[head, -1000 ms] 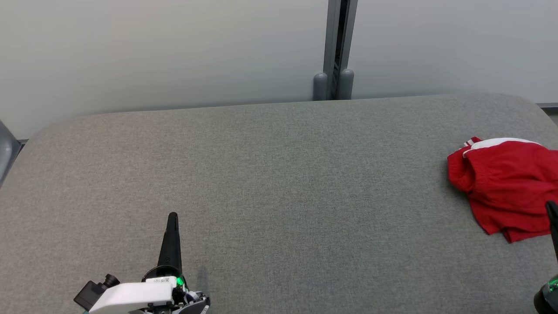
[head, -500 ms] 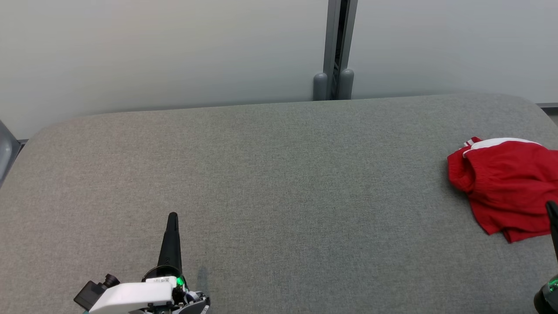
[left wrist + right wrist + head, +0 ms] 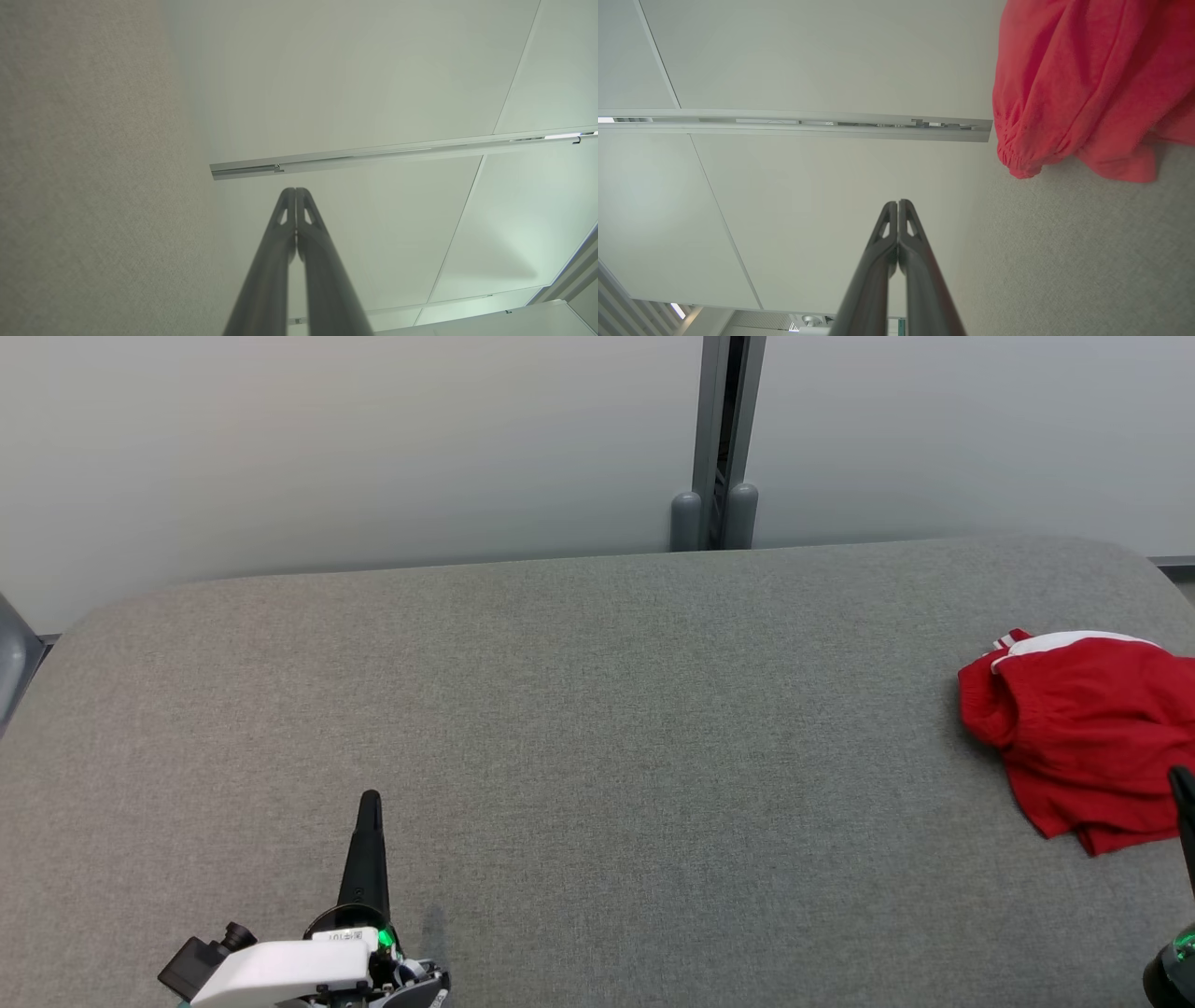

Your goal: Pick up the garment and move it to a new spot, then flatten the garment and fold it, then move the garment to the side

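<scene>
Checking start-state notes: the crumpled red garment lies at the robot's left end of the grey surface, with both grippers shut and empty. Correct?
Not quite: the garment lies at the robot's right end of the grey surface, as the head view shows. The left gripper and right gripper are indeed shut and empty.

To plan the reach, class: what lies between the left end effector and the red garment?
Nothing but bare grey tabletop, as the head view shows.

I get bright, soft, even light; the left gripper (image 3: 371, 798) casts a faint shadow on the grey surface (image 3: 597, 728). In my wrist views the fingers (image 3: 267, 284) blur near the lens.
</scene>
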You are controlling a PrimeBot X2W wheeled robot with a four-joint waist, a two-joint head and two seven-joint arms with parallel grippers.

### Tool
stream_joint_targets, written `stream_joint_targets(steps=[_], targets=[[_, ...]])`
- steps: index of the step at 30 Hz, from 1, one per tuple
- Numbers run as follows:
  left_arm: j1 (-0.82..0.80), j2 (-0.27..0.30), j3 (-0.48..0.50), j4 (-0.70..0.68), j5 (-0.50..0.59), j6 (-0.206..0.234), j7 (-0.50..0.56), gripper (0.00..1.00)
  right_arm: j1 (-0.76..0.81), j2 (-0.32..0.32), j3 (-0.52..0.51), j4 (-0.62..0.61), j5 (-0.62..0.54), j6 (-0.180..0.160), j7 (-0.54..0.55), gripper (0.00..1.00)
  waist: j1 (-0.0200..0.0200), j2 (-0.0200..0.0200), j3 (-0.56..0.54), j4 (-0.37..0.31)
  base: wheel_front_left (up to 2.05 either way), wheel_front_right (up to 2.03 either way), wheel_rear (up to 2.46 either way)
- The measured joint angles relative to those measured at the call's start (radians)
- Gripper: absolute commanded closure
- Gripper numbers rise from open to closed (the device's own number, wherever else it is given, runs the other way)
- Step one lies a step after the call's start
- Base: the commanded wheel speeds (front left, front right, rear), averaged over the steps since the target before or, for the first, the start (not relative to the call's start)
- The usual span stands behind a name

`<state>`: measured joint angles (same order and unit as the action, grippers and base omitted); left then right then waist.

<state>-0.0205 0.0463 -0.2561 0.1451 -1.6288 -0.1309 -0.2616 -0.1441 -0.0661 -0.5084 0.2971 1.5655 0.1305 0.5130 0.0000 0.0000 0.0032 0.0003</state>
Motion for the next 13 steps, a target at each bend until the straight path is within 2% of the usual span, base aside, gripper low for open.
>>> stream_joint_targets(steps=[13], targets=[[0.0, 0.0, 0.0, 0.0, 0.0, 0.0, 0.0, 1.0, 0.0, 0.0, -0.001, 0.0, 0.0, 0.0, 0.0, 1.0, 0.0, 0.0, 0.0, 0.0, 0.0, 0.0, 0.0]])
